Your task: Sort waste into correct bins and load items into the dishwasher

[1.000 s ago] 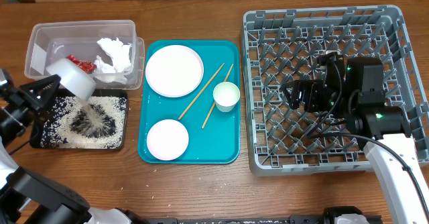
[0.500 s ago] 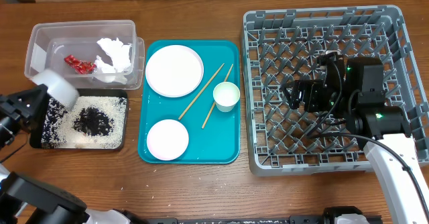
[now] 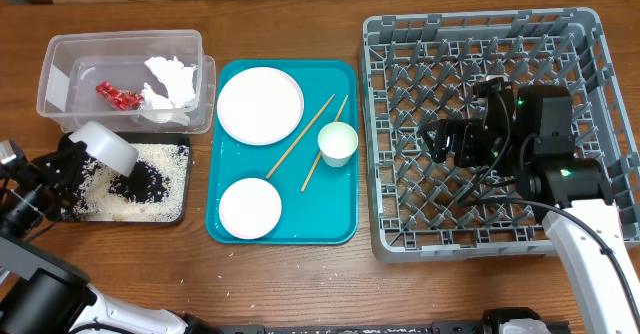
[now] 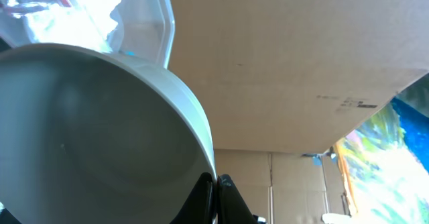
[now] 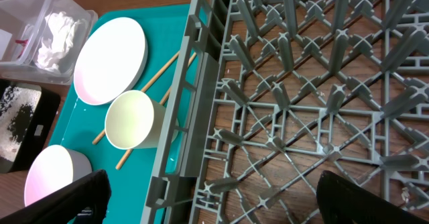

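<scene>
The stream of rice grains [image 3: 165, 164] seen a second ago has stopped; they now lie in the black tray [image 3: 132, 182] just left of the teal tray [image 3: 335, 204], so the food waste looks binned and the bowl [image 3: 103, 144] is due for the dish rack [image 3: 600, 84] right of the teal tray. The left gripper [image 3: 75, 159] is clamped on the bowl's rim, holding it tilted over the black tray. The left wrist view shows the bowl's inside bare, which overhead does not show. The right wrist view shows the right gripper [image 5: 211, 180] spread wide and empty over the dish rack
</scene>
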### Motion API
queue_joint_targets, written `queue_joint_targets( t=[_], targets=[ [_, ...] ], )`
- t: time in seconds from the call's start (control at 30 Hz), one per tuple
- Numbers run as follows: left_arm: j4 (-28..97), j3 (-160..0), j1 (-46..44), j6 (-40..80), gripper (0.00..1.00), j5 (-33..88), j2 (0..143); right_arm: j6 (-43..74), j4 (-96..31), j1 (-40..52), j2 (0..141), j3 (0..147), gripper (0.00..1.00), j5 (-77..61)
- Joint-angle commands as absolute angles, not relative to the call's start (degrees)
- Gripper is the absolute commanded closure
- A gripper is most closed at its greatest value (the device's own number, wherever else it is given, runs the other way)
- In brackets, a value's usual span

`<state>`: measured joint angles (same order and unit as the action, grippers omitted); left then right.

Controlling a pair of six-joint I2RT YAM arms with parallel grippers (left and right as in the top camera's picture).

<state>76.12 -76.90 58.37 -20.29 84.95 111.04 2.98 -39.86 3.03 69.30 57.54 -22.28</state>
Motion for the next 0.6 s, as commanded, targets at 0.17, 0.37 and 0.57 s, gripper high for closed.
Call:
queue_joint_targets(
  t=[0.17, 0.37, 0.57],
  targets=[
    [76.8, -81.8, 52.7, -24.7, 0.96, 86.2, 106.2, 3.0, -39.5, 2.9, 69.3, 58.9, 0.00, -22.4],
    [77.7, -89.5, 38.5, -24.6, 0.96, 72.1, 99.6, 3.0, -39.6, 2.9, 69.3, 58.9, 0.00, -22.0],
    [69.2, -92.0, 10.3, -8.6, 0.96, 34.4, 98.6, 3.0, -39.6, 2.9, 69.3, 58.9, 0.00, -22.2]
  ],
)
